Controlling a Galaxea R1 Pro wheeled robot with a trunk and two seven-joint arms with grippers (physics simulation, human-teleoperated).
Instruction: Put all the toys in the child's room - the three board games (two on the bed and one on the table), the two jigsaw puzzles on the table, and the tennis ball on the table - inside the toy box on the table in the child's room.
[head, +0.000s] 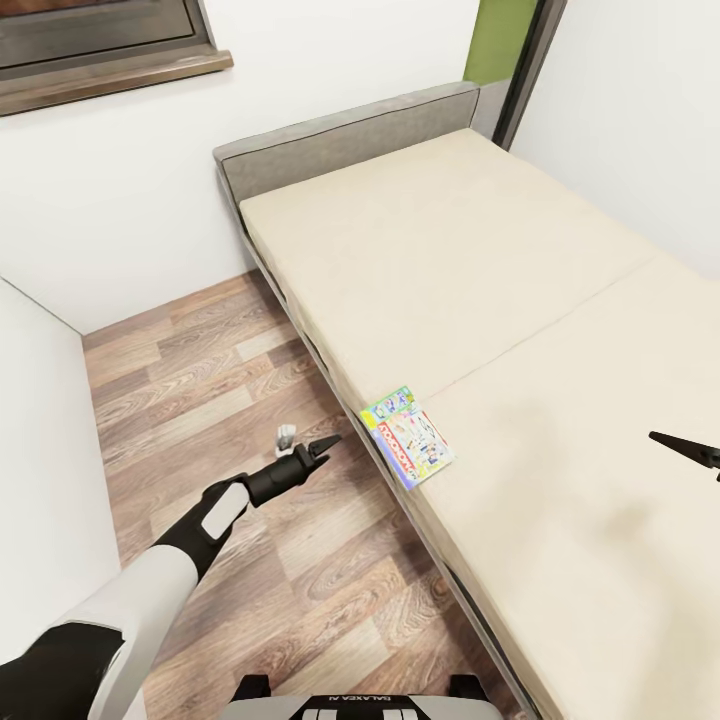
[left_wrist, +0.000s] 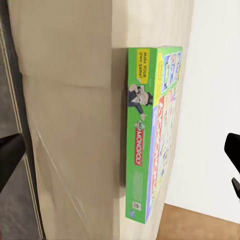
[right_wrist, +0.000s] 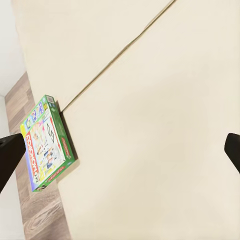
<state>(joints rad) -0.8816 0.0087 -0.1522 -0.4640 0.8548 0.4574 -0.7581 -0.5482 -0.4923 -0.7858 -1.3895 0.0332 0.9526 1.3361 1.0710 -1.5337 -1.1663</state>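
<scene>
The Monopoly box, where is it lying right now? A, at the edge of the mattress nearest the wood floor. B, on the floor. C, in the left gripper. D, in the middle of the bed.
A: the Monopoly box lies flat at the mattress edge beside the wood floor, with the left gripper apart from it.

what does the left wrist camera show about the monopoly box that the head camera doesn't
The left wrist view faces the Monopoly box side-on, showing its green edge with the red logo, the mascot and a yellow label, plus the side of the mattress. The head view shows the window sill, the grey headboard, the wood-plank floor, the left pincer beside the bed and the right pincer over it. Both show the box lying flat at the edge of the bed.
</scene>
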